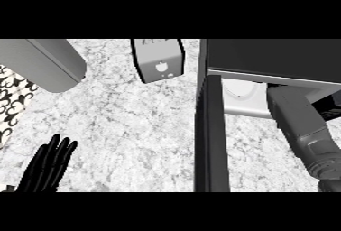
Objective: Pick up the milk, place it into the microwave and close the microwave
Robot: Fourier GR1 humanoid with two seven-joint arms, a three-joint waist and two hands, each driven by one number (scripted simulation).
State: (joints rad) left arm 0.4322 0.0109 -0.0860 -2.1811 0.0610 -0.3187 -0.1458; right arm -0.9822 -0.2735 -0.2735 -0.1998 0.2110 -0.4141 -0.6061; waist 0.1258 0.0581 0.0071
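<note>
Patterned black-and-white strip (pixel 12 103): lying along the left edge of the marble counter (pixel 133 126).
Grey rounded body (pixel 40 63): sitting at upper left.
Left hand (pixel 48 164): resting at lower left, fingers straight and released, holding nothing.
Grey tapered box (pixel 158 58): standing at top centre.
Microwave (pixel 266 54): sitting at right, its door (pixel 212 135) standing open, seen edge-on.
Right forearm (pixel 300 126): extending into the cavity. Its hand is being hidden, so the state of its fingers cannot be told.
Milk: not showing plainly anywhere. Whether it is lying inside the cavity cannot be told.
</note>
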